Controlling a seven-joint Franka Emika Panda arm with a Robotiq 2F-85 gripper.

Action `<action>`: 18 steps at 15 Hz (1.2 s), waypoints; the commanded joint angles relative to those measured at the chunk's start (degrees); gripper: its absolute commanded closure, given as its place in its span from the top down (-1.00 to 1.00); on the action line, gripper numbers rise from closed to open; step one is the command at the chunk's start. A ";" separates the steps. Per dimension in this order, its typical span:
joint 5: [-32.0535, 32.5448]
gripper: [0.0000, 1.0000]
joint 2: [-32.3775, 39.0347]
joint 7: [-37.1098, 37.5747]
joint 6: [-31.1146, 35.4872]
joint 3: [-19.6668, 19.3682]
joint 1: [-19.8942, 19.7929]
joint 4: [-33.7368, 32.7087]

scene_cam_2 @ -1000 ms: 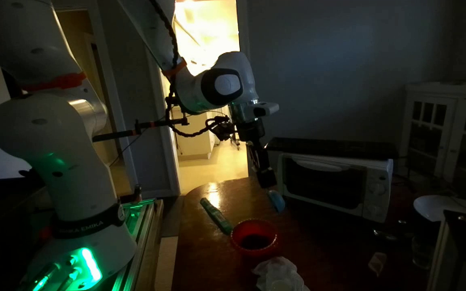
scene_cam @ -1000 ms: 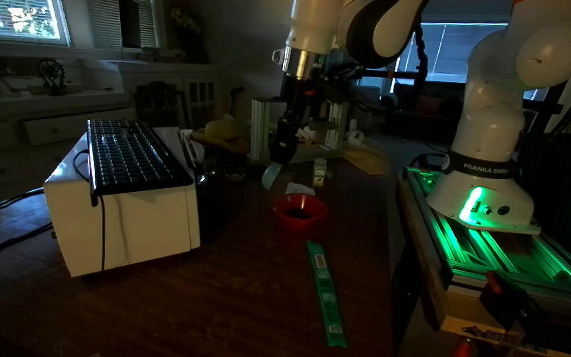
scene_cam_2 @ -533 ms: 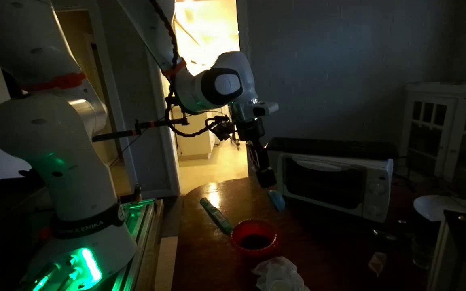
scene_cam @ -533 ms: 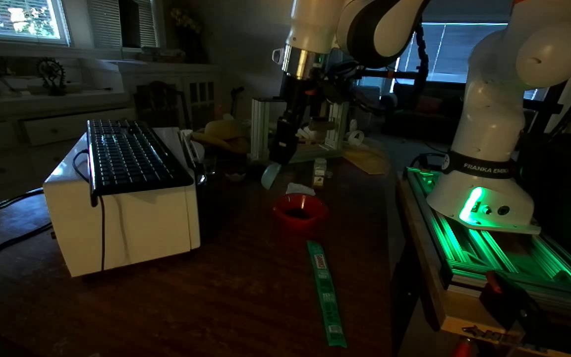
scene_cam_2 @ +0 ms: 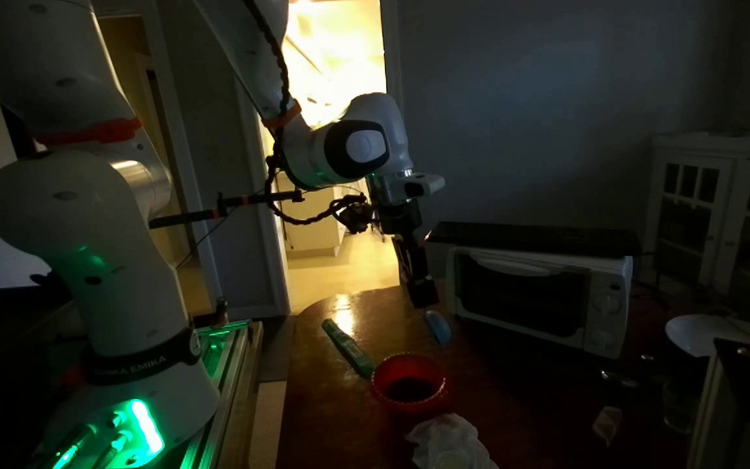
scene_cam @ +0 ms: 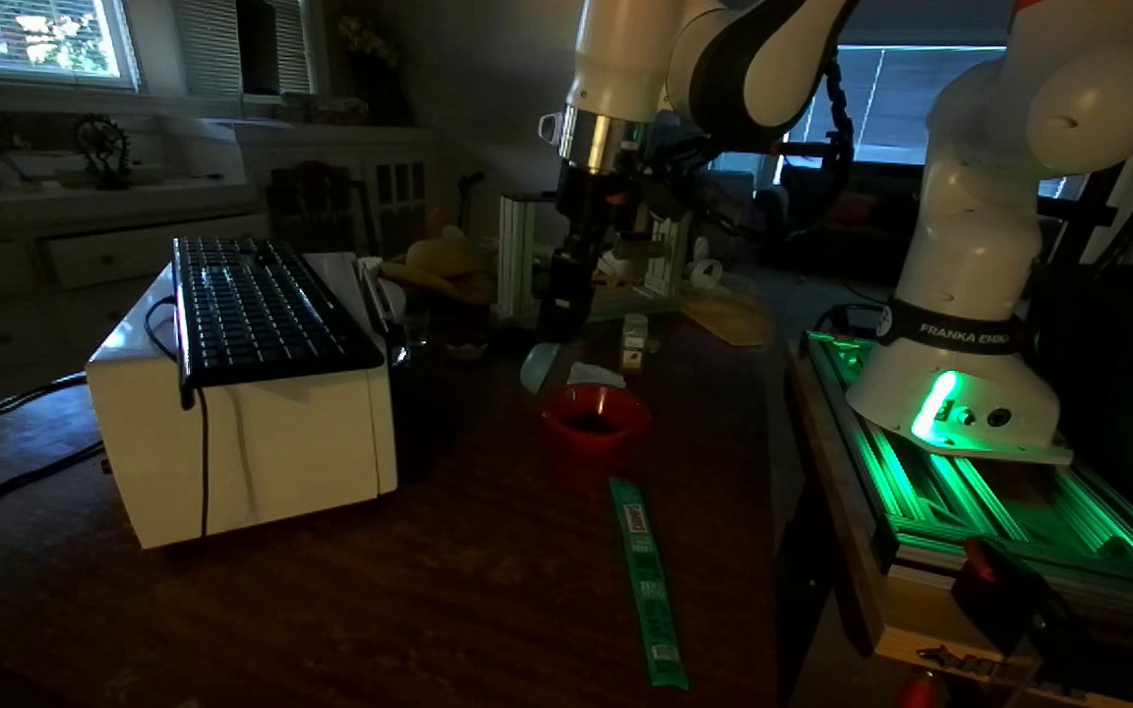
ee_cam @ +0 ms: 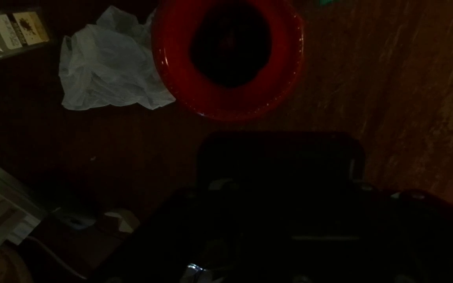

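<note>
A pale blue rounded thing, maybe a cup or small bowl, hangs tilted at the fingertips of my gripper. In an exterior view the same blue thing shows just under the gripper, above the table and level with the toaster oven's near end. The jaws are about half open, stopped on it. In the wrist view the gripper is a dark shape, and the blue thing is hidden. Close by on the table stands a red bowl with a dark inside, ahead of the gripper in that view.
Beside the bowl lies a crumpled white plastic bag, with a labelled bottle past it. A long green packet lies flat on the table. The white toaster oven carries a keyboard. A metal frame stands farther back.
Over the last half second my gripper has dipped slightly and swung a little more upright. The blue thing has moved with it, staying at the fingertips. Bowl, bag and packet have not moved.
</note>
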State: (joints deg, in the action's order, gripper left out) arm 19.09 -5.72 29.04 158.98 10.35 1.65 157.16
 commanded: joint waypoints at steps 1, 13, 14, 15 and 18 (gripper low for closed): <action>-1.43 -0.56 0.91 1.37 -0.06 -0.24 0.86 0.00; 11.30 -0.56 0.22 24.34 -5.10 1.71 1.54 0.04; 14.02 -0.56 -0.30 28.51 -6.21 2.23 1.35 0.05; 14.90 -0.56 -0.29 30.87 -6.52 2.41 1.61 0.03; 24.37 -0.56 -0.89 43.50 -8.46 3.43 1.25 -0.03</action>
State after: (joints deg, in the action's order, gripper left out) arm 35.57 -5.11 61.29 153.85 12.77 2.78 157.13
